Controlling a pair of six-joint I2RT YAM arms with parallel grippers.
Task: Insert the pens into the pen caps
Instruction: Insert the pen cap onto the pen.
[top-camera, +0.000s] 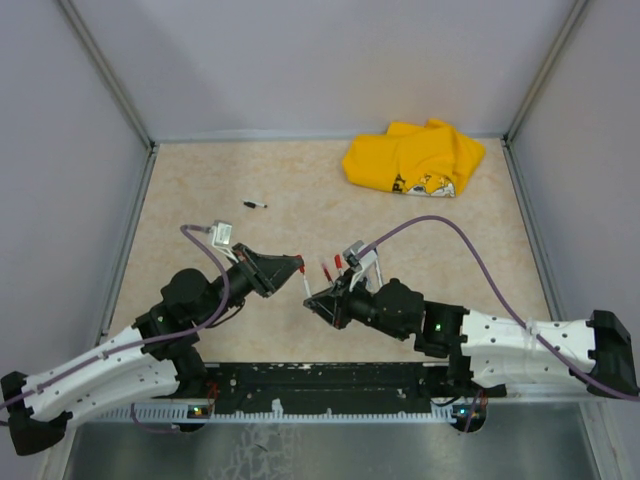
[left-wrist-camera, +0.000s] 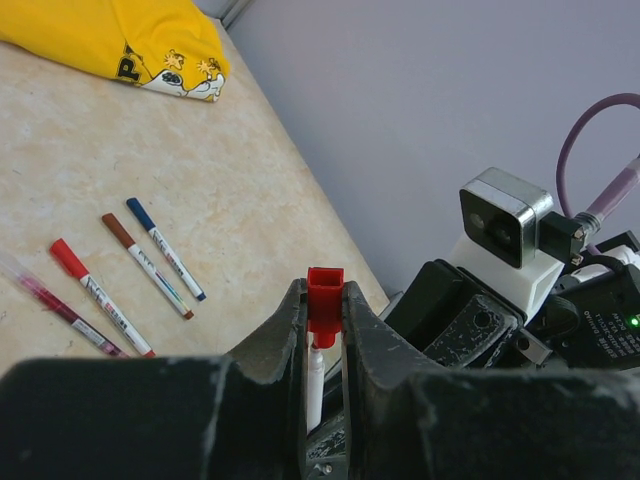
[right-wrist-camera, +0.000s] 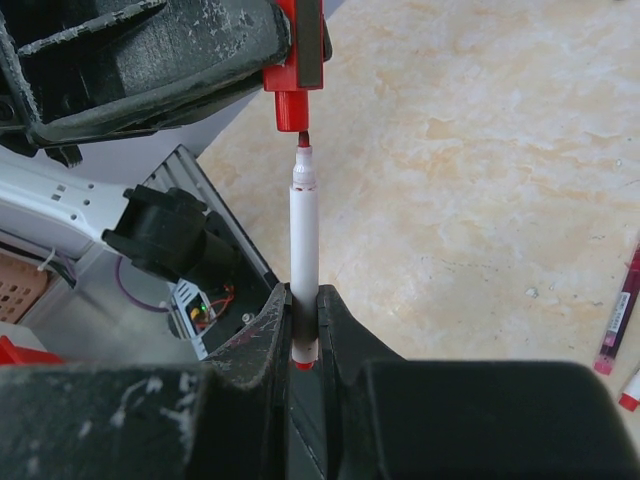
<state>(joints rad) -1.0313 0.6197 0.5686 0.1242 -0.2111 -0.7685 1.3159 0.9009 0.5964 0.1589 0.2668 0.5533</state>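
My left gripper (left-wrist-camera: 325, 292) is shut on a short red pen cap (left-wrist-camera: 325, 300). The cap's open end points at the right gripper. My right gripper (right-wrist-camera: 303, 297) is shut on a white-barrelled pen (right-wrist-camera: 304, 240) with a red rear end, and holds it in line with the cap. In the right wrist view the pen's red tip sits just at the mouth of the cap (right-wrist-camera: 296, 95), with little or no gap. In the top view the two grippers, left (top-camera: 296, 268) and right (top-camera: 317, 300), meet above the middle of the table with the pen (top-camera: 307, 286) between them.
Several capped pens lie on the table beyond the grippers: red (left-wrist-camera: 95, 297), brown (left-wrist-camera: 146, 266) and blue (left-wrist-camera: 166, 249). A small black cap (top-camera: 256, 204) lies a little left of centre. A crumpled yellow cloth (top-camera: 415, 158) lies at the back right.
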